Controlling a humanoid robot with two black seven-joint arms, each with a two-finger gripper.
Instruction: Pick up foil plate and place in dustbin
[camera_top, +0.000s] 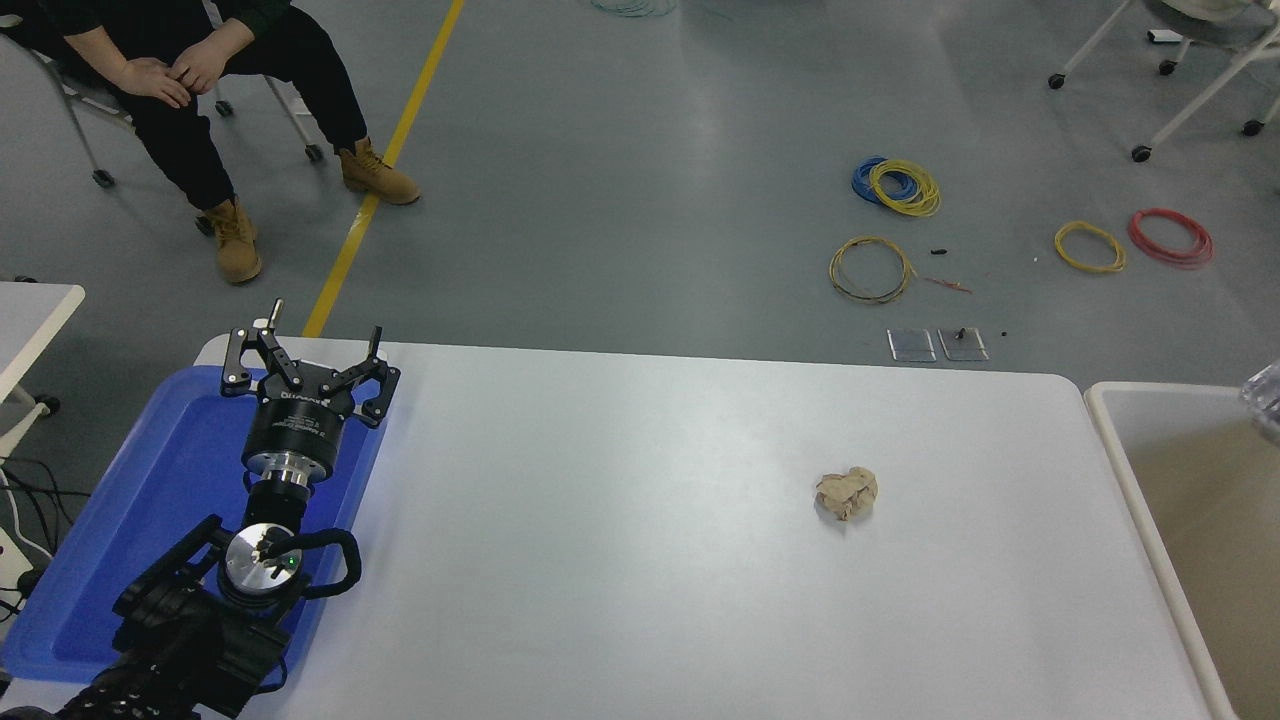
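Note:
Only a small shiny corner of the foil plate (1267, 398) shows at the picture's right edge, over the dustbin (1115, 430); the rest of it is out of frame. The dustbin stands at the table's right end, with a beige inside and an off-white rim. My right gripper is out of view. My left gripper (305, 352) is parked at the lower left over the blue tray (150, 480), open and empty.
A crumpled tan paper ball (847, 493) lies on the white table (620, 520) right of centre. A person sits on a chair at the far left (180, 90). Wire coils (900, 187) lie on the floor beyond the table.

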